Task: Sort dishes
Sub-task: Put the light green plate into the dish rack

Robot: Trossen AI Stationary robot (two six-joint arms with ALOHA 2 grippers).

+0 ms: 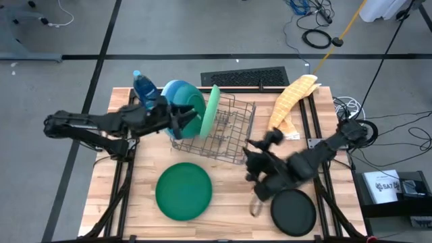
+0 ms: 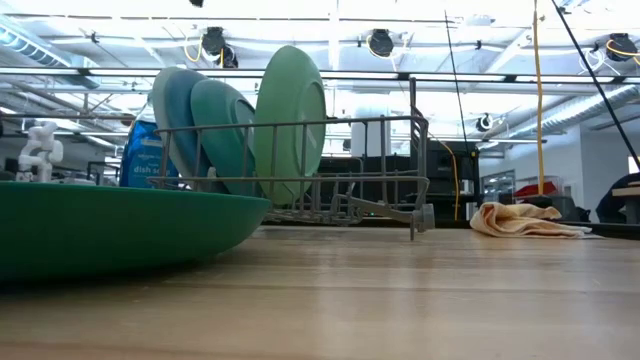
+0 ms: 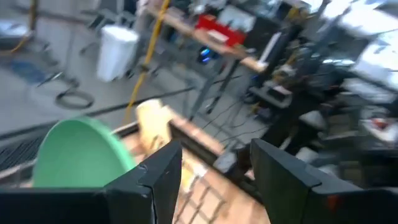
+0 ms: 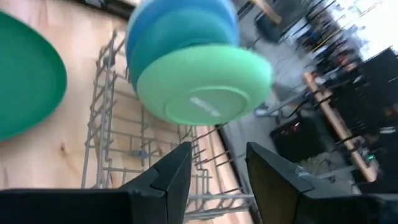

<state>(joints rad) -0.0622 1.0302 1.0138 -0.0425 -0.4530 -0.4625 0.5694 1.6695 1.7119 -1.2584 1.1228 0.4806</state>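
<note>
Dishes are what we are sorting: round flat plastic plates, some standing on edge in the grey wire rack, some lying flat on the wooden table. Starting at our left gripper, we are hovering it at the rack's left end, just beside the standing plates; its fingers are parted with nothing between them, so it is released and gripping nothing. Our right gripper is hanging near the rack's right corner, fingers likewise spread and empty. Moving outward, the light green plate is leaning upright in the rack wires, with the teal plate and the blue plates packed behind it toward the blue soap bottle; we judge they are standing on edge because the wires hold them apart, as for drying. The large dark green plate is lying flat on the table in front of the rack, and the smaller black plate is resting flat just beside our right arm, both seemingly waiting for a slot. A yellow cloth is lying beyond the rack, clear of the work.
</note>
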